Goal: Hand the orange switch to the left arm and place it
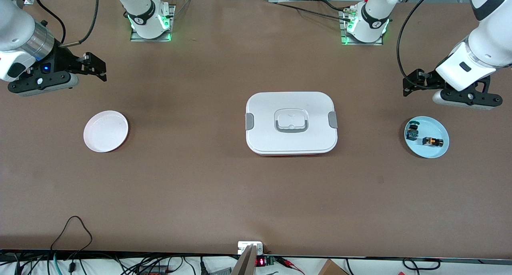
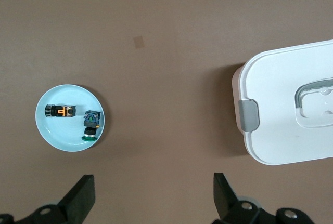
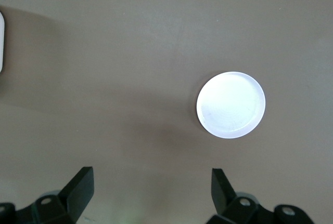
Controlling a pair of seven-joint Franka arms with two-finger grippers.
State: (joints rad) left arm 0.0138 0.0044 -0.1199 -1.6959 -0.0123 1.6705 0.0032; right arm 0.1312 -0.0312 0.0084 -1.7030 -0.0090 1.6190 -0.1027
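Here, orange switch (image 1: 433, 141) lying on blue plate (image 1: 436, 149) beside teal switch (image 1: 412, 132), left gripper (image 1: 414, 83) above table (image 1: 256, 195) near plate, fingers wide, empty, box (image 1: 291, 123) mid-table, right gripper (image 1: 95, 67) near white plate (image 1: 105, 131), fingers wide, empty.

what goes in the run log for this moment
left gripper open over table | right gripper open over table | switch on blue plate | box shut
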